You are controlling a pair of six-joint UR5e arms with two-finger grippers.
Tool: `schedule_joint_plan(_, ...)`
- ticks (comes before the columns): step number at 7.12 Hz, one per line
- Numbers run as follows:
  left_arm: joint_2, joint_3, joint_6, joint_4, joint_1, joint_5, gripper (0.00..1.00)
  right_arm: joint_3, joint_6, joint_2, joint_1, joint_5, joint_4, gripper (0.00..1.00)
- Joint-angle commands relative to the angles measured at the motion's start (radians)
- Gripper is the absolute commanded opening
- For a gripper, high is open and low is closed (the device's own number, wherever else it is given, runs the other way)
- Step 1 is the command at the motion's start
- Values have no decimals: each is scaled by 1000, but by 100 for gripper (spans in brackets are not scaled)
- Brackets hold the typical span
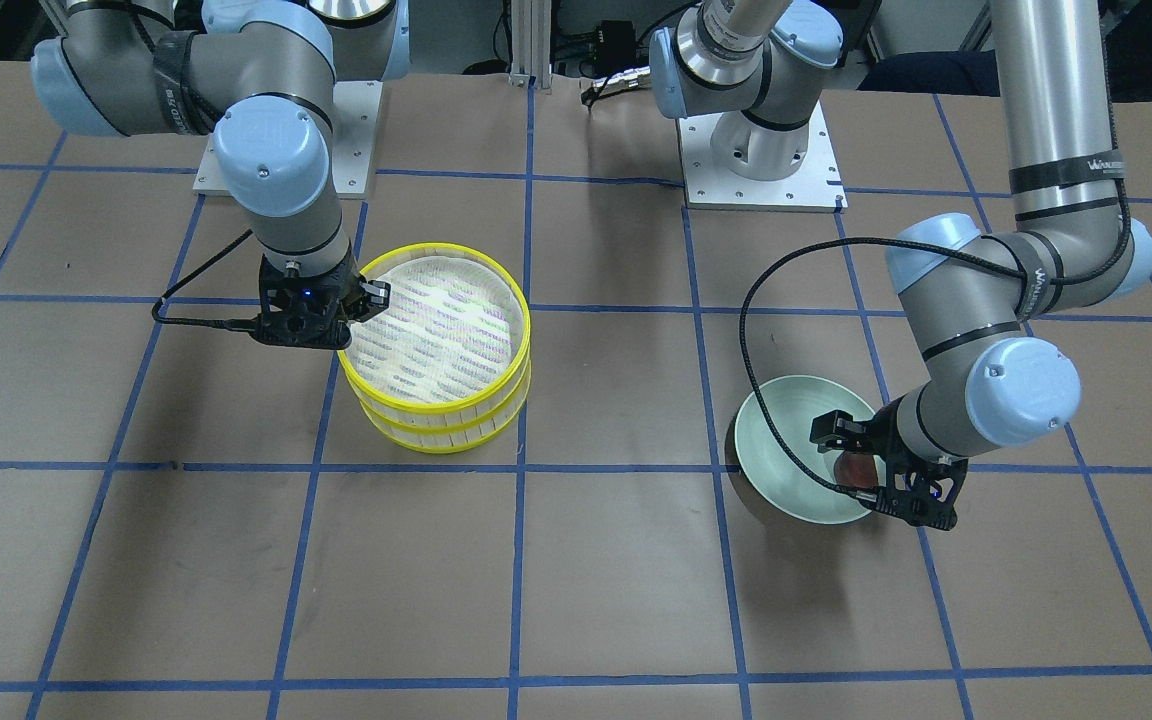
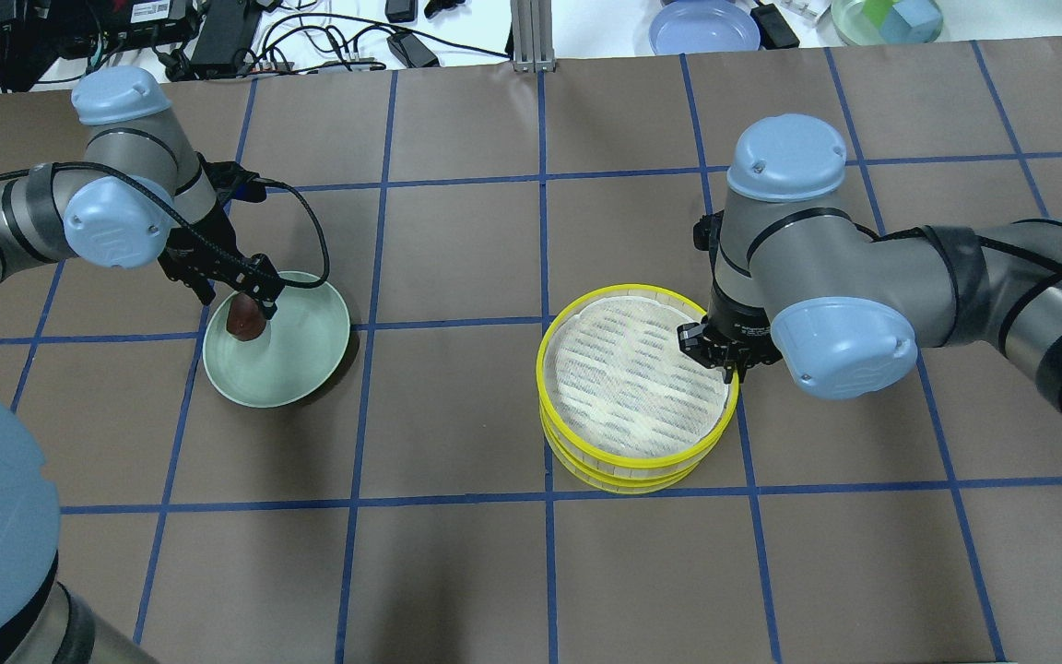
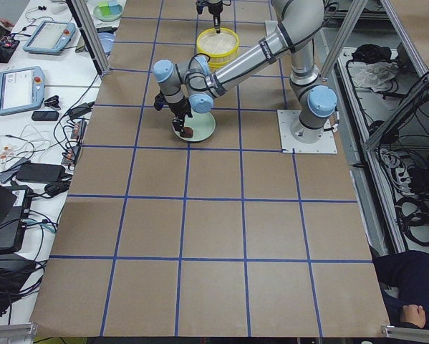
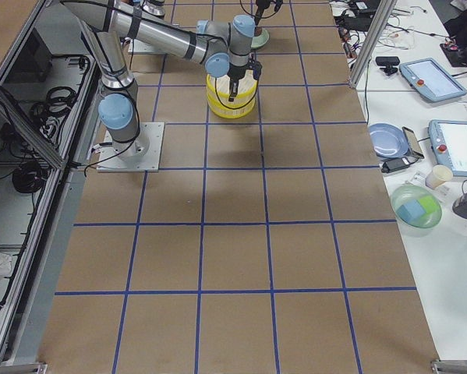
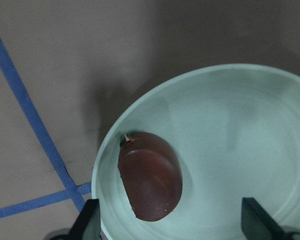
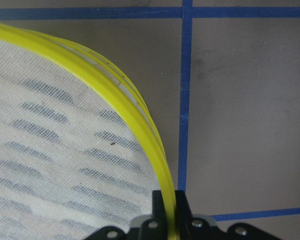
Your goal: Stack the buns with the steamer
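Yellow-rimmed two-tier steamer (image 2: pixel 628 468): right gripper (image 6: pixel 170 215) pinched tight on its top rim. Pale green plate (image 2: pixel 310 360), well apart, carries the reddish-brown bun (image 5: pixel 150 182). Left gripper (image 5: pixel 172 227) spread wide, above the bun.

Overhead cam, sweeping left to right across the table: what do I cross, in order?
Brown bun, under the open left hand → pale green plate → yellow steamer → right hand, clamped on the steamer's right rim.
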Motion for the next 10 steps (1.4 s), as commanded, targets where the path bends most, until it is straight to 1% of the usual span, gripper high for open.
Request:
schedule_joint_plan(1,-24,-7,6,12,2,1,100,1,2,14,0,-18,23,29)
schedule_joint_plan(2,-27,-7,8,0,2,4,82,1,3,17,0,-32,23,77)
schedule_joint_plan(3,-27,-13,8,-12,2,4,52,0,9,17,0,-32,25,89)
schedule_joint_plan(4,-27,-16,10,-17,3,4,16,-8,14,15,0,-30,25,97)
schedule_joint_plan(5,-26,-9,8,-17,3,2,0,-46,17,9,-2,-30,25,99)
schedule_joint_plan(6,-21,-4,5,-18,3,2,0,-124,17,-4,-5,-29,64,99)
schedule_joint_plan(7,0,-1,-9,-18,3,4,0,-235,14,-62,-5,-17,166,100)
schedule_joint_plan(8,29,34,-70,-23,0,4,0,-375,6,-96,-9,-18,335,100)
schedule_joint_plan(9,63,90,-169,-87,-23,-2,0,-520,5,-106,-9,9,471,100)
schedule_joint_plan(10,112,137,-297,-168,-52,-57,0,-593,5,-118,-12,63,506,100)
